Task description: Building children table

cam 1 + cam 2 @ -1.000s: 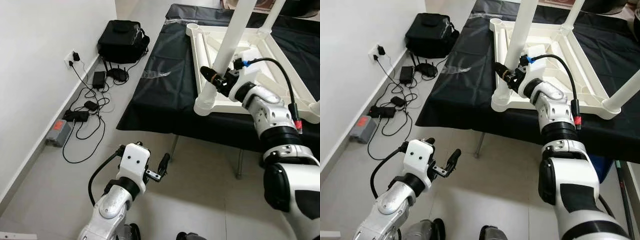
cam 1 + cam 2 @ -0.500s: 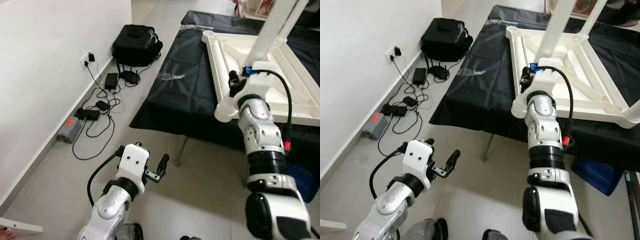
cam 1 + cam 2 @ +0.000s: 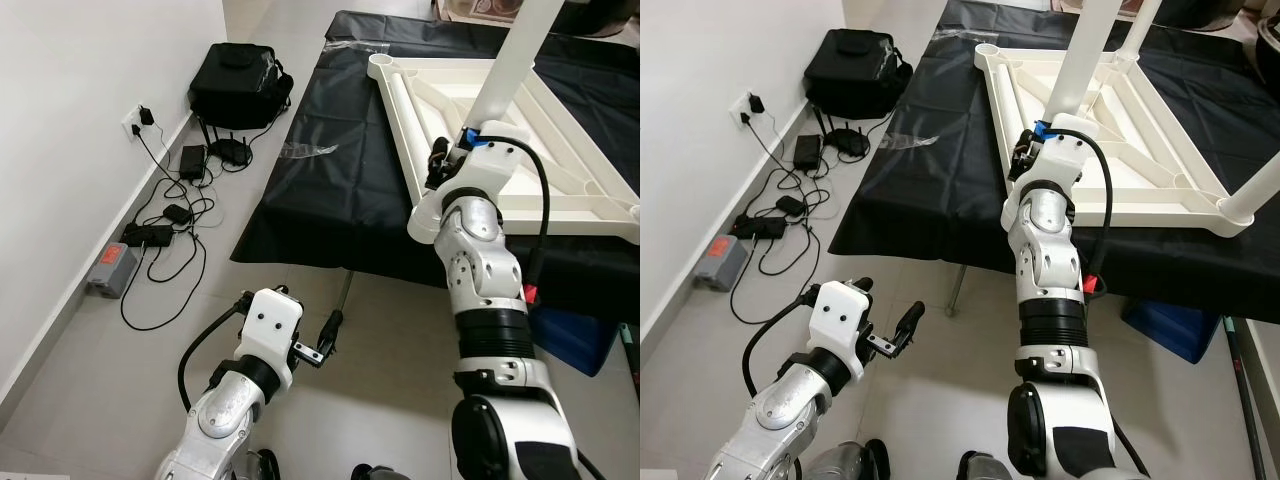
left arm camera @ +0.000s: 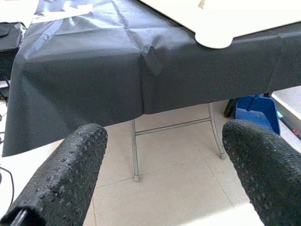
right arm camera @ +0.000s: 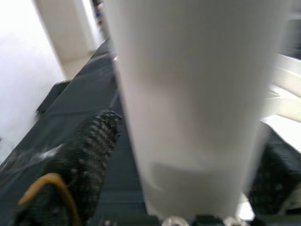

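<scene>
I see the white children table point(image 3: 1110, 150) lying upside down on the black-draped surface point(image 3: 330, 190), its frame flat on the cloth and its legs pointing up; nearest corner of the frame sits at the surface's front edge. My right gripper point(image 5: 188, 155) is up at that frame, fingers point(image 5: 80, 155) open around one upright white leg point(image 3: 510, 60), one finger on each side of it in the wrist view; the leg rises just beside the frame's near left rail. My left gripper point(image 4: 164, 155) hangs low over the tiled floor point(image 3: 120, 360), in front of the surface and well apart from the children table, fingers point(image 4: 66, 174) spread wide with nothing between them. Under the surface, right of its metal legs, a blue dustpan is on the floor. Left of the surface, by the wall, a black bag point(image 3: 240, 80) sits on the floor, closed; near it, a tangle of cables and adapters point(image 3: 170, 220) runs to a wall socket point(image 3: 140, 118).
</scene>
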Controlling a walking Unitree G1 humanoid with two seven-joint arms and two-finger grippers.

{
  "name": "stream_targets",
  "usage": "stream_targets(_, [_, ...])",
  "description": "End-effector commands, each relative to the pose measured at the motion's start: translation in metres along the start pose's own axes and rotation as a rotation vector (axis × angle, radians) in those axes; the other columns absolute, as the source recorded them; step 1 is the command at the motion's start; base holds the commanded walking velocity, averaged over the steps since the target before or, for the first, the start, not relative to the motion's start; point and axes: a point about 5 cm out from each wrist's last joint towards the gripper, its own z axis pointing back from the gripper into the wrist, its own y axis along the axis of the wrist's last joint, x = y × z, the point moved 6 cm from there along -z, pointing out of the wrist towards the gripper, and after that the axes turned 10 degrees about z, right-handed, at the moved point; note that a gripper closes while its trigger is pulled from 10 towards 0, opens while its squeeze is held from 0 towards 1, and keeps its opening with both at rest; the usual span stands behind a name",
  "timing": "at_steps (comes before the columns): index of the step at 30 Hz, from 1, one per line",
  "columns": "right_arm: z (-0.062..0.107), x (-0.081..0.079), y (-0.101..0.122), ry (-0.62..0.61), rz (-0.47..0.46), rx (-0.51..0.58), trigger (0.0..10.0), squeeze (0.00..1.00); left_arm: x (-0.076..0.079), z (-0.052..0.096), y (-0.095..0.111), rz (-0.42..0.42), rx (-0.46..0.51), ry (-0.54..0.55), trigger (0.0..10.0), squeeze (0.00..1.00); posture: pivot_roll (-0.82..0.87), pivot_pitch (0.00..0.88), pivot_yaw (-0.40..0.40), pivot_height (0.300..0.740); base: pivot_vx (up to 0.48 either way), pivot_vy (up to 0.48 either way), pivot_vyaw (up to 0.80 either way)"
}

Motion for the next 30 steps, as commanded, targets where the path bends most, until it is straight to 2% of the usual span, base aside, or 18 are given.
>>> stream_targets(1, [-0.001, -0.003, 0.002, 0.059, -0.008, -0.01, 10.0, 0.0, 0.001, 0.002, -0.003, 0.001, -0.015, 0.006, 10.0, 0.0, 0.15, 0.165, -0.062, 0.74, 0.0, 0.0, 0.0])
stream_targets(4, [-0.005, -0.002, 0.001, 0.115, -0.018, -0.017, 10.0, 0.0, 0.001, 0.002, -0.003, 0.002, -0.014, 0.006, 10.0, 0.0, 0.15, 0.165, -0.062, 0.74, 0.0, 0.0, 0.0])
stream_targets(6, [-0.011, -0.005, 0.002, 0.289, -0.083, -0.024, 10.0, 0.0, 0.001, 0.002, -0.002, 0.003, -0.013, 0.006, 10.0, 0.0, 0.14, 0.167, -0.062, 0.74, 0.0, 0.0, 0.0])
stream_targets(7, [-0.011, -0.005, 0.002, 0.289, -0.083, -0.024, 10.0, 0.0, 0.001, 0.002, -0.002, 0.003, -0.013, 0.006, 10.0, 0.0, 0.14, 0.167, -0.062, 0.74, 0.0, 0.0, 0.0])
stream_targets(9, [-0.013, -0.003, 0.008, 0.473, -0.119, -0.01, 10.0, 0.0, 0.002, 0.001, -0.001, 0.004, -0.012, 0.003, 10.0, 0.0, 0.14, 0.167, -0.063, 0.74, 0.0, 0.0, 0.0])
stream_targets(10, [-0.013, -0.003, 0.008, 0.473, -0.119, -0.01, 10.0, 0.0, 0.002, 0.001, -0.001, 0.004, -0.012, 0.003, 10.0, 0.0, 0.14, 0.167, -0.063, 0.74, 0.0, 0.0, 0.0])
stream_targets(11, [-0.013, -0.002, 0.012, 0.537, -0.129, -0.001, 10.0, 0.0, 0.002, 0.001, -0.001, 0.005, -0.011, 0.001, 10.0, 0.0, 0.14, 0.167, -0.063, 0.74, 0.0, 0.0, 0.0])
stream_targets(13, [-0.013, -0.002, 0.012, 0.537, -0.129, -0.001, 10.0, 0.0, 0.002, 0.001, -0.001, 0.005, -0.011, 0.001, 10.0, 0.0, 0.14, 0.167, -0.063, 0.74, 0.0, 0.0, 0.0])
stream_targets(17, [0.01, -0.018, 0.02, 0.864, -0.127, 0.058, 10.0, 0.0, 0.003, 0.001, 0.0, 0.003, -0.008, 0.001, 10.0, 0.0, 0.15, 0.169, -0.069, 0.74, 0.0, 0.0, 0.0])
stream_targets(20, [0.014, -0.02, 0.02, 0.9, -0.128, 0.062, 10.0, 0.0, 0.003, 0.001, 0.0, 0.003, -0.007, 0.001, 10.0, 0.0, 0.15, 0.169, -0.069, 0.74, 0.0, 0.0, 0.0])
stream_targets(21, [0.036, -0.035, 0.017, 1.087, -0.124, 0.067, 10.0, 0.0, 0.003, 0.001, 0.0, 0.002, -0.008, 0.002, 10.0, 0.0, 0.15, 0.169, -0.069, 0.74, 0.0, 0.0, 0.0])
stream_targets(22, [0.036, -0.035, 0.017, 1.087, -0.124, 0.067, 10.0, 0.0, 0.003, 0.001, 0.0, 0.002, -0.008, 0.002, 10.0, 0.0, 0.15, 0.169, -0.069, 0.74, 0.0, 0.0, 0.0])
stream_targets(23, [0.046, -0.042, 0.013, 1.162, -0.122, 0.059, 10.0, 0.0, 0.002, 0.001, 0.0, 0.002, -0.008, 0.003, 10.0, 0.0, 0.15, 0.169, -0.069, 0.74, 0.0, 0.0, 0.0])
stream_targets(26, [0.053, -0.049, 0.01, 1.219, -0.126, 0.05, 10.0, 0.0, 0.002, 0.001, 0.0, 0.001, -0.008, 0.004, 10.0, 0.0, 0.15, 0.169, -0.069, 0.74, 0.0, 0.0, 0.0])
stream_targets(29, [0.078, -0.064, 0.009, 1.398, -0.174, 0.051, 10.0, 0.0, 0.002, 0.001, 0.0, 0.002, -0.009, 0.005, 10.0, 0.0, 0.15, 0.167, -0.069, 0.74, 0.0, 0.0, 0.0])
stream_targets(30, [0.078, -0.064, 0.009, 1.398, -0.174, 0.051, 10.0, 0.0, 0.002, 0.001, 0.0, 0.002, -0.009, 0.005, 10.0, 0.0, 0.15, 0.167, -0.069, 0.74, 0.0, 0.0, 0.0])
